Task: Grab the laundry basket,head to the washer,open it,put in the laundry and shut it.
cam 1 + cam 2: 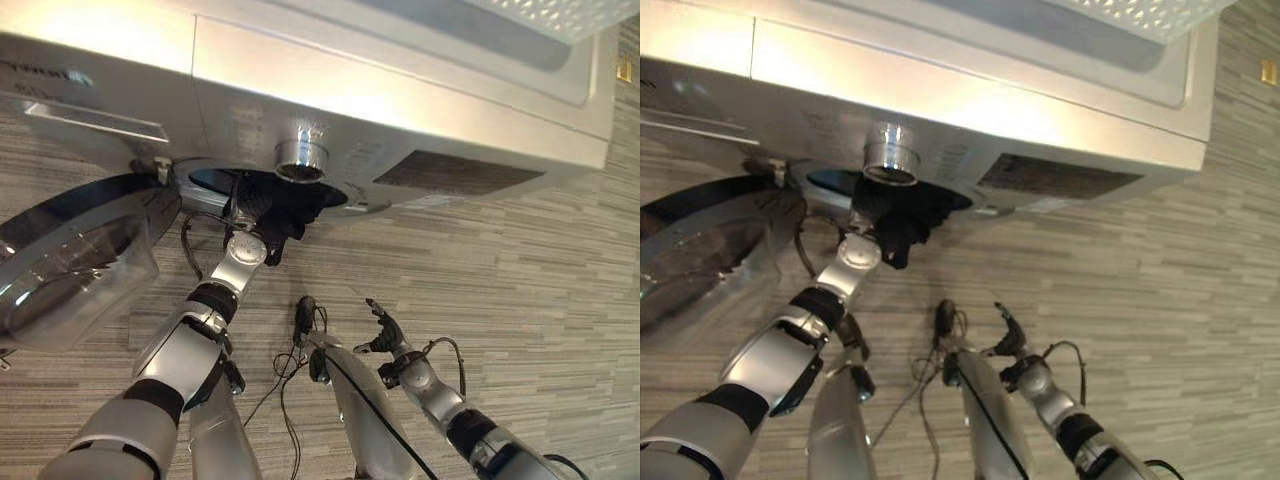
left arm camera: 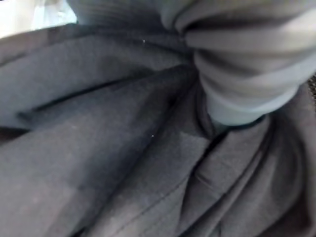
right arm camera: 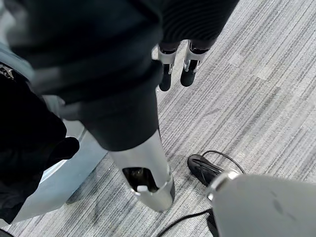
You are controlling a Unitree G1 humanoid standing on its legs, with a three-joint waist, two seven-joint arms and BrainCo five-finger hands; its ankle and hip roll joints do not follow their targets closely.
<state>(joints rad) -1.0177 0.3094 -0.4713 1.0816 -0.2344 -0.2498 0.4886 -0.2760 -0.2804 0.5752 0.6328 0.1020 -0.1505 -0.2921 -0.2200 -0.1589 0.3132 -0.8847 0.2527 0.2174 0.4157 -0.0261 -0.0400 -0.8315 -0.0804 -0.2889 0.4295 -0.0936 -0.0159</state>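
The left robot hand (image 1: 283, 218) was buried in dark laundry (image 2: 123, 163) at the washer (image 1: 420, 110) mouth, toward twelve o'clock; its grip was nearly closed. The right robot hand (image 1: 385, 325) hung relaxed.

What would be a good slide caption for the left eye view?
Left robot hand pushes dark laundry into the open washer, door swung aside.

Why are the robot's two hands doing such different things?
The left hand reaches up to the washer's round opening and is among dark laundry; the right hand hangs low over the floor, holding nothing. The left hand's fingers are in the cloth; the right hand's fingers are relaxed. Both have dark ribbed covers.
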